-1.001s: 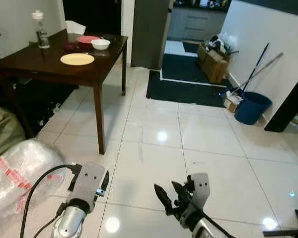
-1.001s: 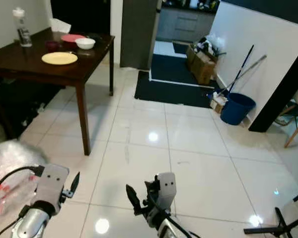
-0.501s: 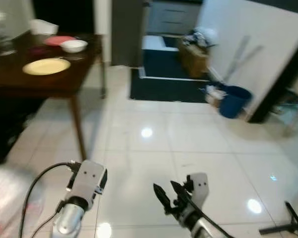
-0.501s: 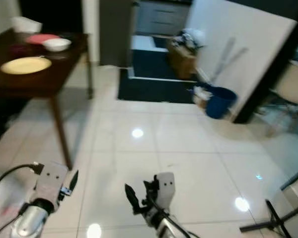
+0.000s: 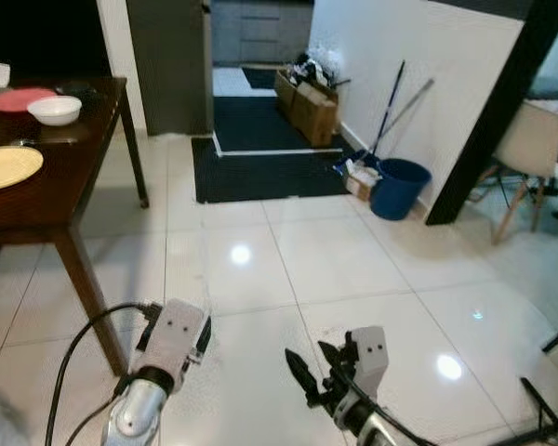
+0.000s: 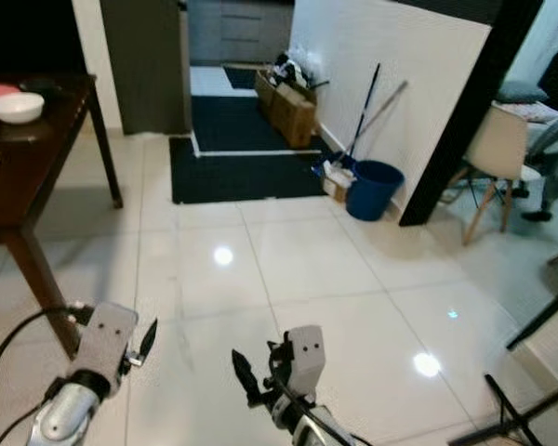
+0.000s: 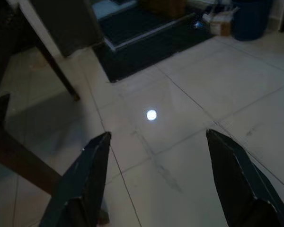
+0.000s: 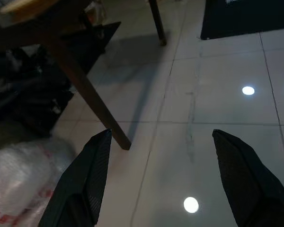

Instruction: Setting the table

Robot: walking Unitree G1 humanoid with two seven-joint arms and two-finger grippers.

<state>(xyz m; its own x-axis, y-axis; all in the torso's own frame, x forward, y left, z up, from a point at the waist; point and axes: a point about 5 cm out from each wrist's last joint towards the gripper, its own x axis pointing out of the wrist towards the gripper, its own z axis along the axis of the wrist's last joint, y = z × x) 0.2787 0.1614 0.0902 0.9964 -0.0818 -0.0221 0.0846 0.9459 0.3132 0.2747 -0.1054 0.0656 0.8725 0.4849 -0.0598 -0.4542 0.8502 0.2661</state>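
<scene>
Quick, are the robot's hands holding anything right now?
Left gripper: open, holding nothing, low over the white floor tiles.
Right gripper: open, holding nothing, low over the floor near the table leg.

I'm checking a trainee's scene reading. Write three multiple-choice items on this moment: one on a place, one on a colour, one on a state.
1. Where does the white bowl stand?
A. On the dark wooden table
B. On the floor by the rug
C. On the chair

2. What colour is the bucket by the white wall?
A. Red
B. Blue
C. Yellow

3. How do the fingers of the left tool and the right tool stand?
A. Both shut on plates
B. Left shut on a bowl, right open
C. Both open, holding nothing

Answers: 1 A, the bowl sits on the tabletop between the pink plate and the yellow plate. 2 B, it is plainly blue. 3 C, each wrist view shows two spread fingers with bare floor between.
</scene>
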